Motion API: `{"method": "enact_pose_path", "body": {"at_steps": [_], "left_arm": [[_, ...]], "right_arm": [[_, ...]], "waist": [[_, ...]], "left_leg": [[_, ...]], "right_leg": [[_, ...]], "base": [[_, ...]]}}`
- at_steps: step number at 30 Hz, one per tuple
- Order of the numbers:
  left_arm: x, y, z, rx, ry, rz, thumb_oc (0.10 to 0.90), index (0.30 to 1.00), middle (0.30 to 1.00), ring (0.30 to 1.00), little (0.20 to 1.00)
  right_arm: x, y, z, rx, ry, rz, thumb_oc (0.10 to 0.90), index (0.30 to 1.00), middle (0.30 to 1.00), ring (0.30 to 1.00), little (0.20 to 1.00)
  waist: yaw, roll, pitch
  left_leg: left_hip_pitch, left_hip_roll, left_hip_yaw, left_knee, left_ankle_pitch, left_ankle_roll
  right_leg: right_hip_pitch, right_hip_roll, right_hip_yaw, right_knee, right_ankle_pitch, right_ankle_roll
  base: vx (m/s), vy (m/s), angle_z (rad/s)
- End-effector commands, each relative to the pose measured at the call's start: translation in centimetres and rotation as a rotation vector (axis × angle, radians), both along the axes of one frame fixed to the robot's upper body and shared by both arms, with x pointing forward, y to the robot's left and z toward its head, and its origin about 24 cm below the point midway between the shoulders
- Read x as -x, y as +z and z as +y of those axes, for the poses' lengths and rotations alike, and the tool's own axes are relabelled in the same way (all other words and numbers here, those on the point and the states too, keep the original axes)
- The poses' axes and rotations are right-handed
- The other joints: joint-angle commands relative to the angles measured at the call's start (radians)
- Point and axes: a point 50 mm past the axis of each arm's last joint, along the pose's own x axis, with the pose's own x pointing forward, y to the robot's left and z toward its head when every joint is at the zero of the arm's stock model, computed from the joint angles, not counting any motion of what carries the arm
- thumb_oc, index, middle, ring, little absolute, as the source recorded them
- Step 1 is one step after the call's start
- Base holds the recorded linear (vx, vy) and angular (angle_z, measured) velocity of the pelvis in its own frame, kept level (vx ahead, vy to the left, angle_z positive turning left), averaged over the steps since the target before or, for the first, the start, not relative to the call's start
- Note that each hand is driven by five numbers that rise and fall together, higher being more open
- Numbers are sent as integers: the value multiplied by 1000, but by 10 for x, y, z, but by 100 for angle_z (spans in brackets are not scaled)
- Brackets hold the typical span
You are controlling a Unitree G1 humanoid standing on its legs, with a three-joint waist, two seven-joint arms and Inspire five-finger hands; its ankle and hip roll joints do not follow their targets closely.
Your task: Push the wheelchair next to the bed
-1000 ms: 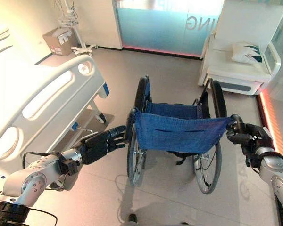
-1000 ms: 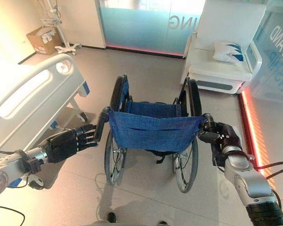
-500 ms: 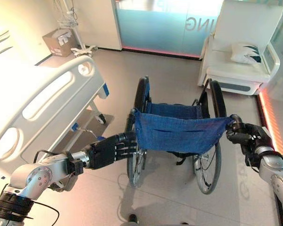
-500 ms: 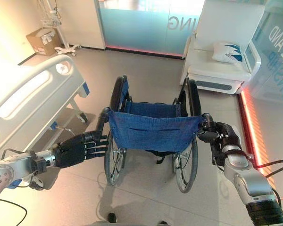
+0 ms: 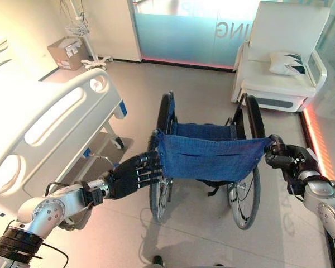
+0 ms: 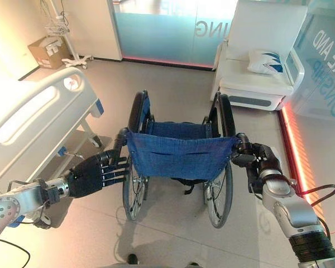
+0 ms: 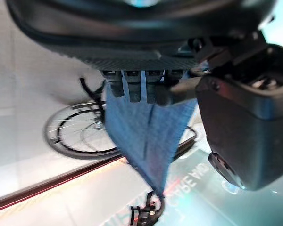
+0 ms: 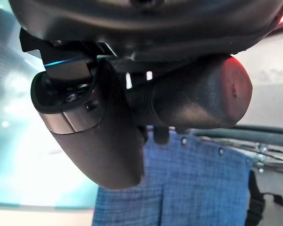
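White hospital bed with oval-cutout side rail [image 5: 50, 120] along the left, foot end just beside the wheelchair's left wheel. White padded armchair [image 5: 285, 50] with a patterned cushion [image 5: 286, 62] ahead on the right, against a frosted blue glass partition [image 5: 181, 33]. Brown cardboard box [image 5: 64, 52] and a white wheeled stand [image 5: 84, 33] far left by the wall. Open grey floor [image 5: 201, 89] between wheelchair and armchair. In the middle, black-framed wheelchair with blue fabric backrest and seat [image 5: 212, 159], facing away, large spoked wheels on the floor, blue backrest stretched flat between two black push handles. Left robot hand [image 5: 128, 174] at the left push handle, fingers laid open against it and the backrest edge beside the handle. Right robot hand [image 6: 257, 158] closed around the right push handle [image 8: 188, 101], thumb wrapped over it.
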Motion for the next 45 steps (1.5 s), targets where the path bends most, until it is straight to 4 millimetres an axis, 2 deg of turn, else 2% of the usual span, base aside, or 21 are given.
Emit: {"method": "enact_pose_path", "body": {"at_steps": [1,9,15,20,23,27,33,38,44,45], "left_arm": [[-36,105,-13,309,-21,-571,800,900,900,900,900],[-36,110,-10,338,-8,-648,800,900,900,900,900],[-53,115,-22,406,13,-644,800,900,900,900,900],[-60,117,-24,462,47,-651,800,900,900,900,900],[-65,111,-24,406,63,-615,800,900,900,900,900],[-80,88,-18,226,88,-497,800,900,900,900,900],[-86,64,-8,109,105,-406,800,900,900,900,900],[-90,59,-5,23,106,-400,800,900,900,900,900],[-94,67,-13,60,62,-434,800,900,900,900,900],[-94,69,-15,73,52,-442,667,700,700,700,700]], "right_arm": [[-14,46,3,53,94,-195,400,300,300,300,300],[-15,43,4,48,113,-185,400,300,300,300,300],[-27,41,15,49,131,-169,400,300,300,300,300],[-30,35,19,52,148,-146,400,300,300,300,300],[-32,34,20,53,150,-140,400,300,300,300,300],[-39,36,24,59,161,-125,400,300,300,300,300],[-42,37,27,75,171,-121,400,300,300,300,300],[-43,39,25,83,180,-126,400,300,300,300,300],[-44,41,24,84,184,-136,400,300,300,300,300],[-44,42,25,85,188,-137,400,300,300,300,300]], "waist": [[-10,38,-63],[-13,38,-61],[-19,35,-64],[-28,35,-62],[-33,35,-61],[-43,39,-59],[-58,46,-43],[-68,48,-22],[-76,48,0],[-77,47,5]], "left_leg": [[20,-6,64,3,-57,-7],[19,-7,62,3,-59,-8],[25,-11,64,3,-60,-7],[34,-12,68,3,-60,-6],[37,-13,70,3,-60,-5],[43,-16,74,3,-56,-2],[43,-18,81,3,-49,5],[35,-17,87,11,-46,9],[18,-17,88,26,-44,12],[15,-17,88,29,-44,12]], "right_leg": [[-51,23,-31,56,-29,-39],[-54,24,-25,61,-34,-41],[-49,24,-27,61,-32,-40],[-45,26,-22,63,-32,-42],[-45,27,-18,64,-31,-41],[-46,29,-12,68,-28,-38],[-58,30,4,76,-24,-36],[-75,30,17,89,-22,-35],[-95,28,32,102,-17,-34],[-99,28,34,105,-16,-35]], "base": [[0,0,0],[0,0,0],[0,0,0],[0,0,0],[0,0,0],[24,-1,0],[15,4,-7],[-3,1,-7],[-11,-8,-11],[-12,-6,-4]]}}
